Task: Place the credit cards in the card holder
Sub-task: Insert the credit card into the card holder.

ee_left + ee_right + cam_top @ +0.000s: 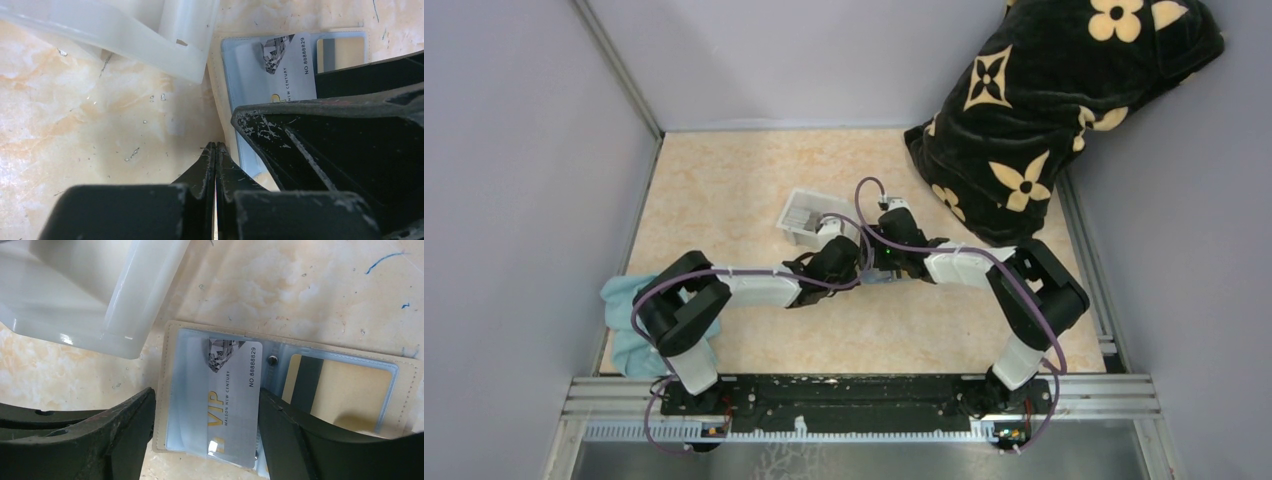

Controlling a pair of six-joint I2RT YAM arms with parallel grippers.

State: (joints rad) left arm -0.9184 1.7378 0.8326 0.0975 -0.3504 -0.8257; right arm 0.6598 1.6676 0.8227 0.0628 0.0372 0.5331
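Mid-bench beside the plastic tray [125,315], the left gripper [215,150], fingers pressed together and empty, apparently pins the unfolded card holder [275,347] by its edge so the right gripper [206,396], spread wide astride the silver VIP card [234,395] without gripping it, can seat it.

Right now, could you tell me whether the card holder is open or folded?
Open: the card holder lies spread flat, both halves face up, a silver VIP card on one, a tan-gold card pocketed in the other.
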